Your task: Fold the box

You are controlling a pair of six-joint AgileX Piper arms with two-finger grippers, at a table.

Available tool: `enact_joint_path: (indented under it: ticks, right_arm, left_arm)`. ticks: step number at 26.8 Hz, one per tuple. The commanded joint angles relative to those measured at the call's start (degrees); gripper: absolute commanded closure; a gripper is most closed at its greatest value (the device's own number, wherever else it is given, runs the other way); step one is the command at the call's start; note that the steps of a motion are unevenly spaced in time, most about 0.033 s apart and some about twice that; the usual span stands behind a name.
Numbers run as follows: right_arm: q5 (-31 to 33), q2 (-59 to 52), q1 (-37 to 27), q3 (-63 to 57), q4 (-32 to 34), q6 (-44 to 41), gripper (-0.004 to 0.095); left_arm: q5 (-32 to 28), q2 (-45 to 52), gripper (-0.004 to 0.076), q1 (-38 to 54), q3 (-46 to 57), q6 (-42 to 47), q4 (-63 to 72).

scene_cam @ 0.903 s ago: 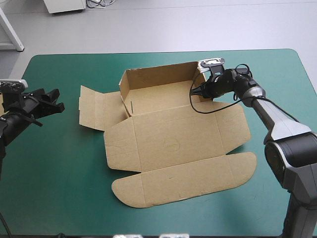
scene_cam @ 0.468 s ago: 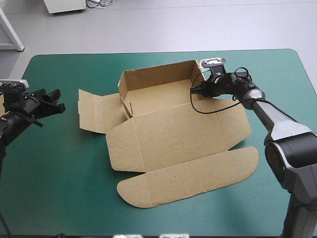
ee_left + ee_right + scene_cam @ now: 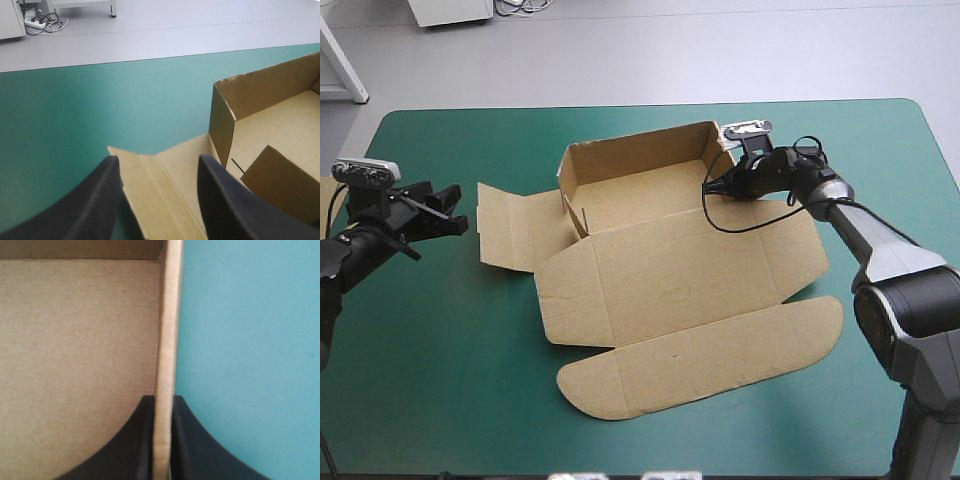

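Firmly, right gripper (image 3: 711, 185) pinches an upright wall edge of the box (image 3: 670, 290); left gripper (image 3: 458, 212) gapes empty beside its flap.

No readable text or labels appear anywhere.

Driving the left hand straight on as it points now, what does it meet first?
Likely the flat side flap of the box, just ahead of the left hand; the raised wall stands beyond. Depth unclear.

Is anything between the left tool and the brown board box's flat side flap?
Nothing visible: only bare teal-green cover lies between the open left tool and the flat side flap of the brown board box.
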State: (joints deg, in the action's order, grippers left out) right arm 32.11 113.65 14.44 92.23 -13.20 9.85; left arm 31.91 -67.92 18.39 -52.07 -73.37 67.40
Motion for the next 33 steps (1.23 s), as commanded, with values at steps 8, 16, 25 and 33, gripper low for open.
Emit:
enact_joint_path:
  ticks: [8, 16, 25, 33]
  right_arm:
    - [2.0, -7.8, 0.0, 1.8, 9.1, -8.6, 0.0906]
    - [3.6, -11.6, -0.6, 1.2, 9.8, -10.2, 0.0907]
    - [1.6, -18.1, -6.9, -4.4, -5.4, 0.8, 0.0907]
    - [4.7, -26.0, -13.9, -7.6, -15.7, 10.7, 0.0907]
  left_arm:
    - [0.0, 1.3, 0.0375, -3.5, -1.5, 0.0, 2.3]
    - [-1.4, 3.6, 0.0375, -4.9, -1.5, 0.9, 0.5]
    - [-5.4, 7.5, 0.0375, -4.9, -1.5, 10.0, -11.9]
    - [-6.0, 7.4, 0.0375, -4.9, -1.4, 22.3, -28.8]
